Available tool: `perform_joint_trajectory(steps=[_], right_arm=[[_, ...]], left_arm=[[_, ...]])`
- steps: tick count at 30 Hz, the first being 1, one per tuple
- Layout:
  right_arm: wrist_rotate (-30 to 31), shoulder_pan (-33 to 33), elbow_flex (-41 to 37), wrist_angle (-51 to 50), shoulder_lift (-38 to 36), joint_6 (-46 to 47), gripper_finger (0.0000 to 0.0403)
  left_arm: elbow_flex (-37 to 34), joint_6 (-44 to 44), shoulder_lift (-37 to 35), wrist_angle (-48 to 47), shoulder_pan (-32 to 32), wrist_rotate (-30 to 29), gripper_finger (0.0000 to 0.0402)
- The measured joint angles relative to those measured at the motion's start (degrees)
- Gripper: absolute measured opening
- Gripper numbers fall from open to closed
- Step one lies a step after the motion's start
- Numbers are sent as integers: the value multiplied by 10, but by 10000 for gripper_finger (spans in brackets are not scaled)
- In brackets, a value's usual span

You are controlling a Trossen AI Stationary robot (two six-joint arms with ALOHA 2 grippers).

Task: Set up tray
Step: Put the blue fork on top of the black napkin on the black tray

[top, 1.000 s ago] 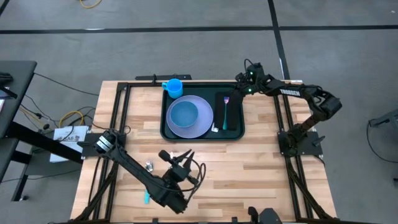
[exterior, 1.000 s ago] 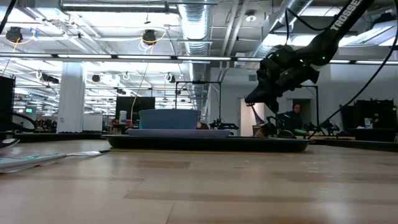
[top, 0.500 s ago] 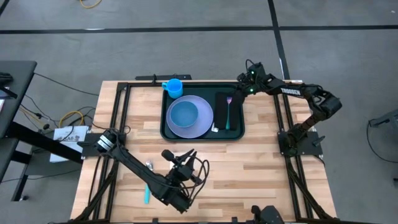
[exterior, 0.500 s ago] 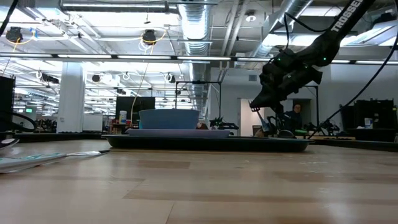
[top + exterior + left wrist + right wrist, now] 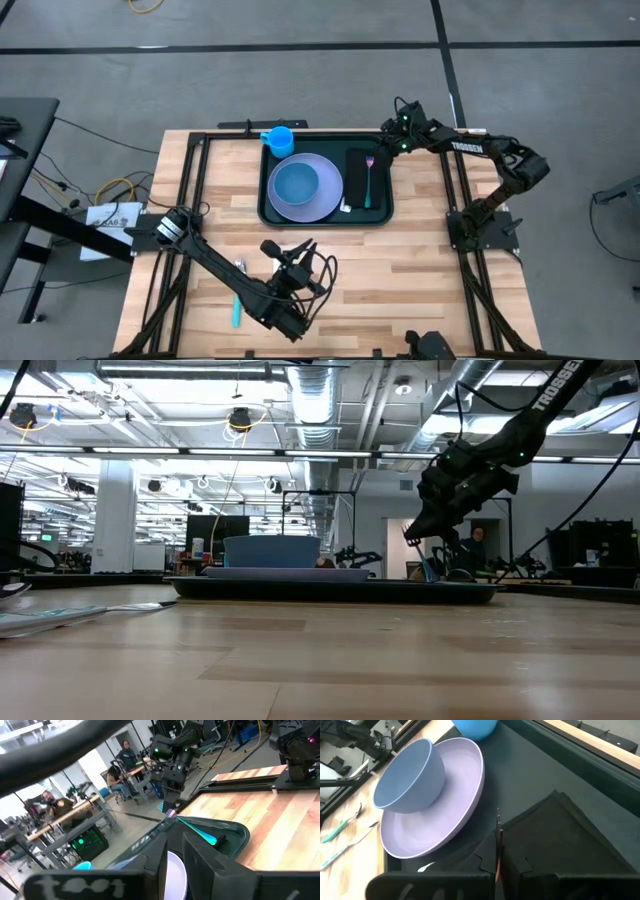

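On the pale wood-plank bench [image 5: 420,260], the glossy dark green tray [image 5: 375,215], rounded at its corners with a raised rim, sits at the far edge. It holds a lilac plate [image 5: 325,200] and a flat black napkin [image 5: 355,165]. The right pincer [image 5: 383,132], pressed together, hovers over the tray's far right corner. The left pincer [image 5: 290,258] is near the bench's near edge; it holds nothing.

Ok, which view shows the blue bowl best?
The right wrist view: the blue bowl sits close up on the lilac plate. The high view shows it small from above, the low view only side-on; the left wrist view hides it.
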Motion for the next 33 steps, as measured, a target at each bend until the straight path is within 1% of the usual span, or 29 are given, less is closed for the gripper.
perform_joint_trajectory(steps=[2, 4, 6, 9, 11, 13, 15, 16, 19, 20, 22, 24, 26, 28, 29, 31, 33], right_arm=[[0, 0, 0, 0, 0, 0, 0], [-1, 0, 0, 0, 0, 0, 0], [-2, 0, 0, 0, 0, 0, 0], [-11, 0, 0, 0, 0, 0, 0], [-19, 0, 0, 0, 0, 0, 0], [-23, 0, 0, 0, 0, 0, 0], [-31, 0, 0, 0, 0, 0, 0], [-34, 0, 0, 0, 0, 0, 0], [-46, 0, 0, 0, 0, -3, 0], [-47, 0, 0, 0, 0, -5, 0], [-47, 0, 0, 1, 0, -5, 0], [-47, -1, 0, 2, 0, -5, 0], [-47, -3, 0, 2, 0, -5, 0], [-47, -3, 0, -1, 0, -5, 0], [-47, -3, 0, -4, 0, -5, 0], [-47, -3, 0, -6, 0, -5, 0], [-47, -3, 0, -7, 0, -5, 0]], left_arm=[[0, 9, 0, 13, 2, 18, 51], [0, 68, 0, 48, 5, 46, 51], [0, 161, 0, 115, 8, 77, 51], [0, 354, 0, 263, 13, 135, 51], [0, 487, 0, 376, 19, 217, 51], [0, 594, 0, 474, 25, 321, 51], [0, 671, -4, 531, 28, 406, 51], [0, 696, -10, 548, 30, 435, 51], [0, 734, -44, 566, 30, 486, 51], [0, 743, -58, 570, 30, 513, 51], [-4, 768, -89, 579, 33, 595, 51], [-14, 789, -122, 586, 41, 702, 51], [-33, 795, -164, 578, 54, 785, 51], [-80, 787, -213, 592, 78, 839, 51], [-113, 774, -238, 606, 93, 854, 51], [-197, 739, -289, 636, 123, 859, 51], [-291, 707, -348, 680, 146, 848, 51]])
